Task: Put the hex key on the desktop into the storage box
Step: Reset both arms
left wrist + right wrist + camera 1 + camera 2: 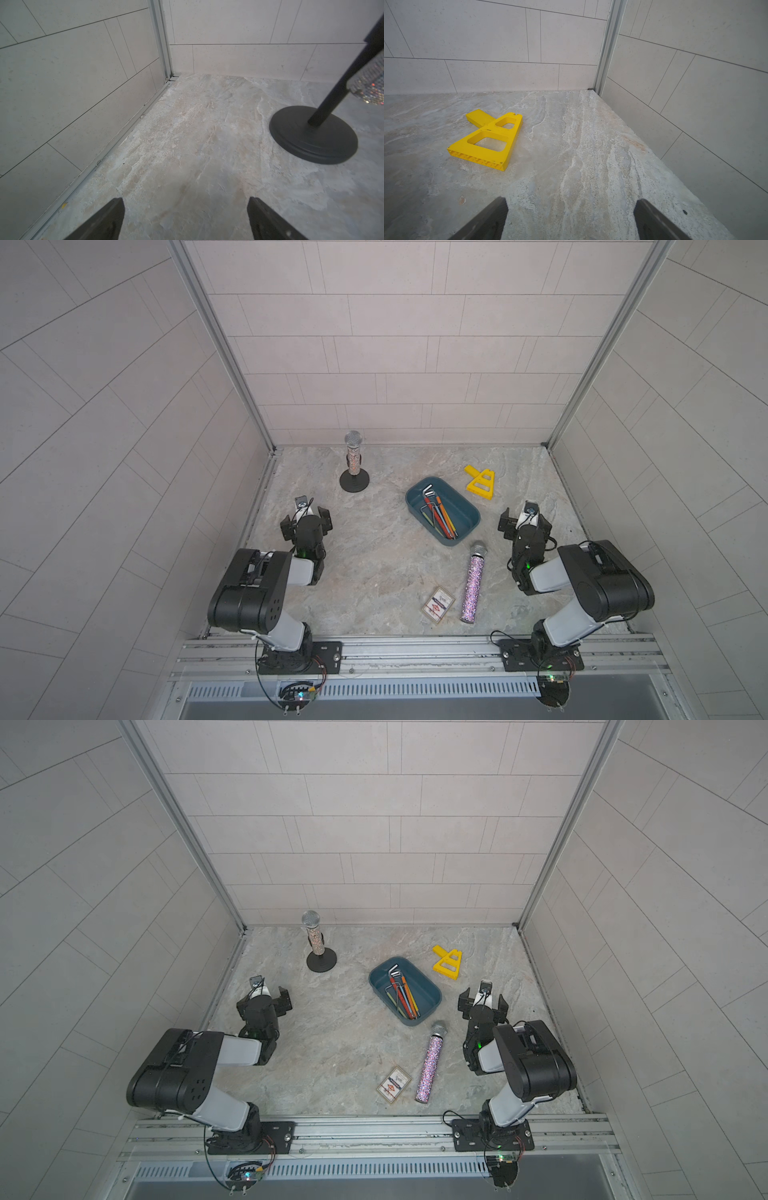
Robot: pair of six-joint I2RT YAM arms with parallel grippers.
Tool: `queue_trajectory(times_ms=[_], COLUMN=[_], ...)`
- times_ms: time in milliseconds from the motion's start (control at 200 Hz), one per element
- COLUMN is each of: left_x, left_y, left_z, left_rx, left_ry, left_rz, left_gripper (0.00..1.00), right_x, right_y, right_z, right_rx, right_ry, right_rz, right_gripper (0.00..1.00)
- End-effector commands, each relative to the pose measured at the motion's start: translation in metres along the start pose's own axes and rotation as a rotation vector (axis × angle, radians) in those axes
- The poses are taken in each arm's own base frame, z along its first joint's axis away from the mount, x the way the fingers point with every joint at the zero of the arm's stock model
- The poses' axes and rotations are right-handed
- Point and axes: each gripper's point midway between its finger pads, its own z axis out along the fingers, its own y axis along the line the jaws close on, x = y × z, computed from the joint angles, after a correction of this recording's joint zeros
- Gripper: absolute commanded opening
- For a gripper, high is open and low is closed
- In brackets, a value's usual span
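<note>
The hex keys (pixel 438 514) lie bundled inside the storage box (pixel 457 502), none shows loose on the surface (pixel 374 564), and the left jaws and right jaws stand wide and empty, so the task looks finished.

Left arm (pixel 249 597), right arm (pixel 602 585): black joint housings, pale grey link covers, loose black cables and green lights were fitted. Left tool (pixel 186 205), right tool (pixel 571 206): fingers were dark, tapered.
</note>
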Motion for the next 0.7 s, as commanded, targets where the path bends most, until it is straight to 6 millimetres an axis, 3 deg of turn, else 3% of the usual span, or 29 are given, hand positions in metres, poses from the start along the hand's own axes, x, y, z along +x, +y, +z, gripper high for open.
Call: queue_trajectory(times_ms=[0,300,695], left_x=[0.012,0.009,0.01], left_y=[-0.002,0.018,0.017], left_z=[0.003,-0.012,-0.011], left_rx=[0.025,-0.045,-0.046], left_ry=[0.064,-0.005,0.008], left_rz=[-0.01,-0.073,-0.065], left_gripper=[1.0,1.0,1.0], right_x=[0.001,0.005,0.007], right_y=[-0.001,0.007,0.007], right_z=[0.003,0.018,0.021], right_rx=[0.016,0.009,-0.019], right_ry=[0.019,0.1,0.123], right_rz=[-0.014,-0.055,-0.034], right_gripper=[1.0,1.0,1.0])
